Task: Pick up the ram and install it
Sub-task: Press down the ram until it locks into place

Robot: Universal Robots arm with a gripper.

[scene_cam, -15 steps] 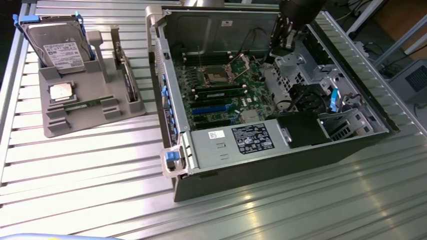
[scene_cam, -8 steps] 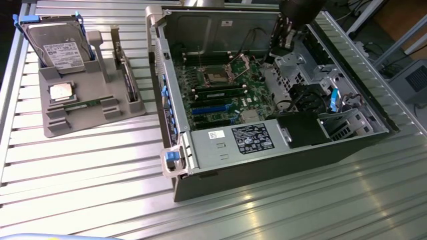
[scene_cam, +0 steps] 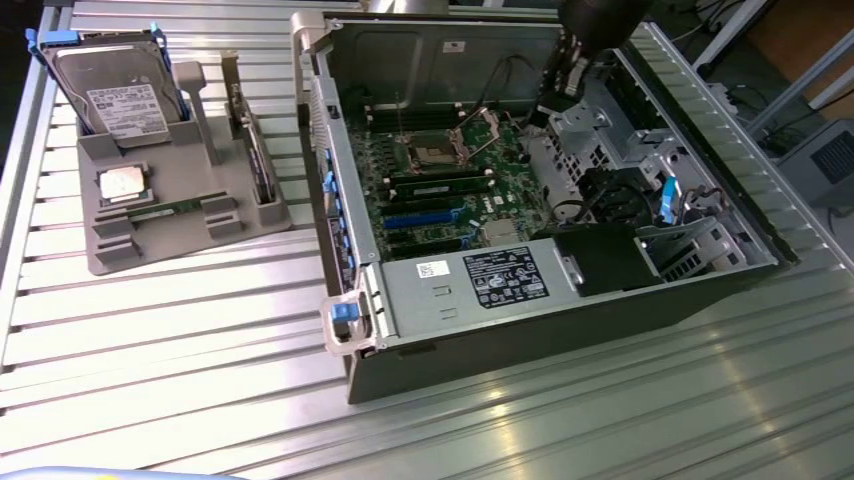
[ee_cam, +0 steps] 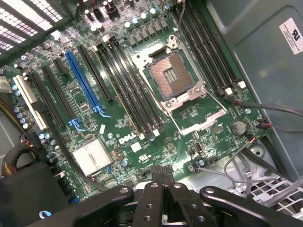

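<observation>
The gripper [ee_cam: 163, 176] has its two black fingers pressed together with nothing between them, hovering above the motherboard [ee_cam: 123, 137] inside the open computer case [scene_cam: 350, 250]. In the exterior view the arm [scene_cam: 587, 40] comes down into the case from above, and the gripper [scene_cam: 545, 112] hangs over the far part of the board. Just ahead of the fingertips in the wrist view lies the green board with its printed white lettering, and a little farther on sits the open CPU socket [ee_cam: 171, 75] in its silver frame, uncovered. Flanking the socket run the long black memory slots [ee_cam: 135, 92], one bank on either side. Beyond those, farther from the gripper, stand the black expansion slots and one blue slot [ee_cam: 85, 82], with a small ribbed silver heatsink [ee_cam: 92, 156] close by. Loose cables [ee_cam: 265, 111] trail across the board edge beside the gripper. Well apart from the gripper, outside the case toward the exterior view's left, a grey parts holder [scene_cam: 160, 215] rests on the slatted metal table [scene_cam: 160, 350]. The ram [scene_cam: 170, 209] lies low in that holder as a thin green stick, just beside the square silver CPU chip [scene_cam: 124, 184], and a hard drive [scene_cam: 118, 95] stands upright at the holder's far end.
</observation>
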